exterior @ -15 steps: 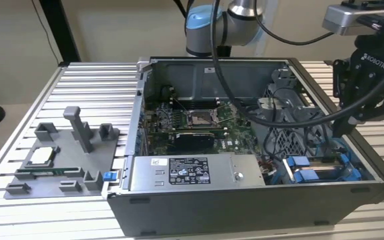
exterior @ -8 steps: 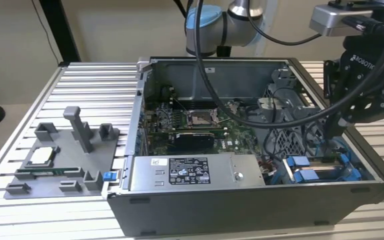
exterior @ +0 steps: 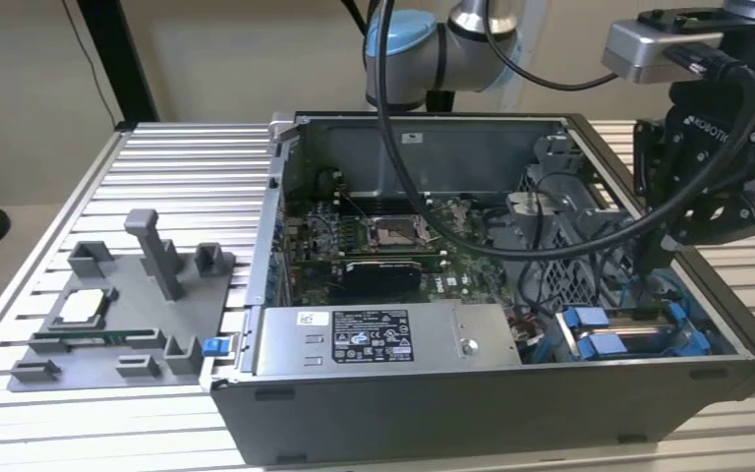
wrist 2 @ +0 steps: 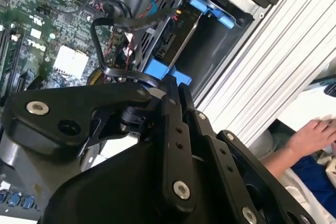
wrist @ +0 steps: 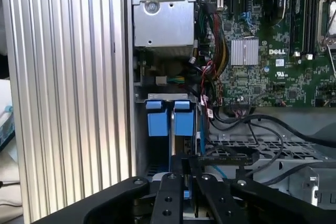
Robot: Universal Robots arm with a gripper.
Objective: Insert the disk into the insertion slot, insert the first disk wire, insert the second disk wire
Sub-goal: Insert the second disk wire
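An open computer case lies on a slatted table. My gripper reaches down into its corner at the exterior view's right, over the insertion slot with blue tabs. The disk stands in that bay in its blue frame, its connector edge facing the gripper. The black fingers lie pressed together, and a black disk wire loops round to end at their tips. Its flat connector juts out beside the gripper, just short of the blue frame tabs.
A grey labelled power-supply box sits beside the bay, with the green motherboard behind it. Loose black cables cross a perforated cage. A grey fixture tray lies at the exterior view's left. A person's hand rests beyond the table.
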